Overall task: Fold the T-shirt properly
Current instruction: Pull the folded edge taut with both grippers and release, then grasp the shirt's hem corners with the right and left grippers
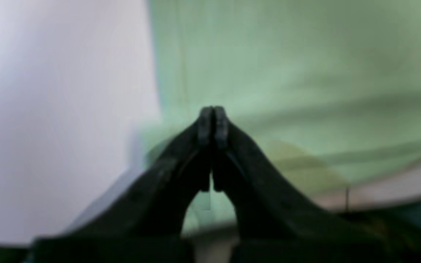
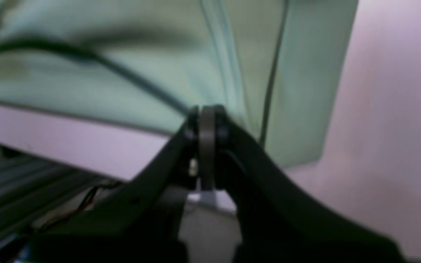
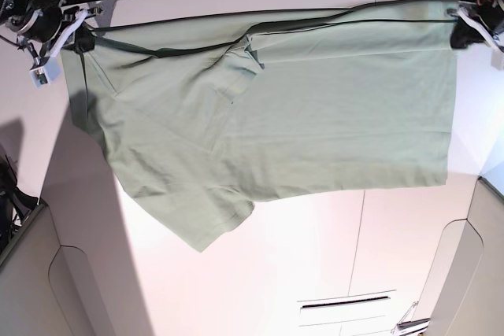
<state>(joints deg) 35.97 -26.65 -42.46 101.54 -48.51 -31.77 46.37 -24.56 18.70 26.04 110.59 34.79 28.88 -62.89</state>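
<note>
The broad white bench [image 3: 315,257] is seen from the base view with the large pale sage-green short-sleeved cotton T-shirt [image 3: 315,123] spread over its far half, apparently doubled lengthwise, since one sleeve [image 3: 201,222] juts toward the near side while the darker green collar [image 3: 248,49] sits close to the far edge. The cloth is stretched between the two arms along that far edge, so a first lengthwise fold is judged to be done or being laid; the sleeve is not yet tucked in, wrinkles run across the chest, and the crosswise folds that would make a compact rectangle are judged to be left. At the base view's left corner the right claw [image 2: 207,113] is shown with its jaws drawn together on a dark trimmed edge of the T-shirt near the shoulder end. At the opposite corner the left claw [image 1: 213,115] is shown with its jaws pressed together beside the hem end; pale green fabric lies right behind them, and in the blurred wrist view a grip on the cloth seems likely but is not plainly shown.
</note>
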